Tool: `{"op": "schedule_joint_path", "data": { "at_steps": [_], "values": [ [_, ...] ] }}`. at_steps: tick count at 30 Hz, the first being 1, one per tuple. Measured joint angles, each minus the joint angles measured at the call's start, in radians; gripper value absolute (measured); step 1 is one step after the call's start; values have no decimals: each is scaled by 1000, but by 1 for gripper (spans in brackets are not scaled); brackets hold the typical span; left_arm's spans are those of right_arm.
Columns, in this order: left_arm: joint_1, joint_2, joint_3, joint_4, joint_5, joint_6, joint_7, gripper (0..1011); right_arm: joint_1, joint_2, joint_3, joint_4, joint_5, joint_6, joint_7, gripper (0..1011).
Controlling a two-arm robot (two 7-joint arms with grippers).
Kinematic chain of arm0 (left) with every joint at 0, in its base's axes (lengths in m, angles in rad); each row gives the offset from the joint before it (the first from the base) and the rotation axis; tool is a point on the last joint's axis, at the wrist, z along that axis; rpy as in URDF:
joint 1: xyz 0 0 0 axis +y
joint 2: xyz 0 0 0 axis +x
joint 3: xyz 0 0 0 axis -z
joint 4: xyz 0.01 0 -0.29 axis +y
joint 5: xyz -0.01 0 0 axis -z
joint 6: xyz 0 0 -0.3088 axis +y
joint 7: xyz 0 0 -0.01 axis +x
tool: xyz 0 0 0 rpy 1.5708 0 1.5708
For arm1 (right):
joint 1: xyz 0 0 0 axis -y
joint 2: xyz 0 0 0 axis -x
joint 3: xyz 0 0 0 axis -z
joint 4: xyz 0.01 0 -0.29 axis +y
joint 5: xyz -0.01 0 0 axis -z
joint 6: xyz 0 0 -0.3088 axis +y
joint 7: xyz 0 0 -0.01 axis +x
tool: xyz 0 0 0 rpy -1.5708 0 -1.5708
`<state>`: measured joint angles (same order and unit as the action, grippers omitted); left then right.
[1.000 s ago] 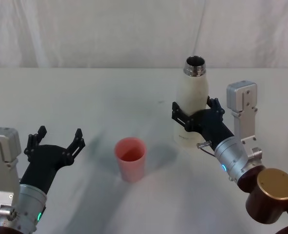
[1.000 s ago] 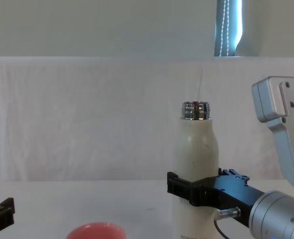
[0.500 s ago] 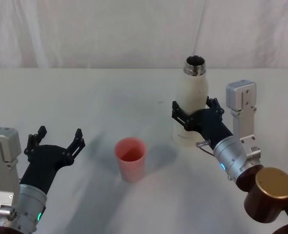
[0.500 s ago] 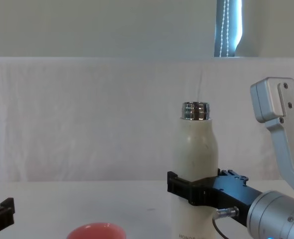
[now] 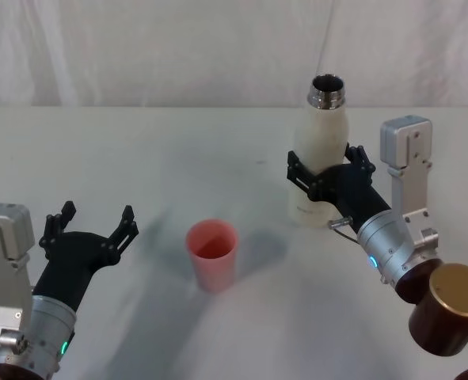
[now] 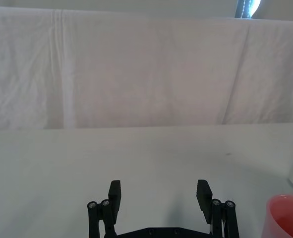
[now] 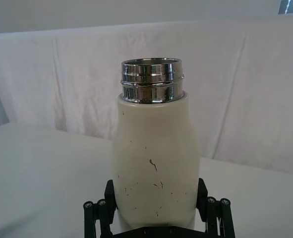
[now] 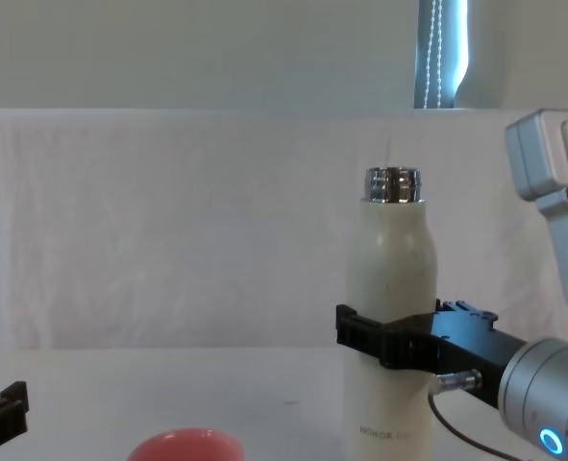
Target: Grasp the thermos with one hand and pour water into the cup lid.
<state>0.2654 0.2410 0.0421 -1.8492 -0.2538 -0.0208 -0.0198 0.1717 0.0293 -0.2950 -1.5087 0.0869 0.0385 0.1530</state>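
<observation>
Thermos: cream-white, dark-speckled, slim, upright, threaded steel neck uncapped. Right tool clamps its mid-body, one black finger each side. Cup lid: salmon-pink round cup on the white tabletop, well left of thermos. Left tool spread wide, holding nothing, left of the cup. Bare tabletop between cup and thermos.

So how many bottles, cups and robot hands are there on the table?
Bottles: 1, the thermos, held upright by the right gripper.
Cups: 1, the pink cup lid.
Robot hands: 2, the right gripper and the left gripper, which is open with nothing in it.
Total: 4
</observation>
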Motion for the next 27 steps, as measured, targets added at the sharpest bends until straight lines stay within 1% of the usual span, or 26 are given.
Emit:
{"op": "schedule_joint_path", "data": {
  "at_steps": [5, 27],
  "values": [
    [0, 0, 0, 0, 0, 0, 0, 1001, -7, 6, 3, -26, 0, 7, 0, 959],
    [0, 0, 0, 0, 0, 0, 0, 1001, -6, 5, 2, -23, -1, 5, -1, 959]
  ]
}}
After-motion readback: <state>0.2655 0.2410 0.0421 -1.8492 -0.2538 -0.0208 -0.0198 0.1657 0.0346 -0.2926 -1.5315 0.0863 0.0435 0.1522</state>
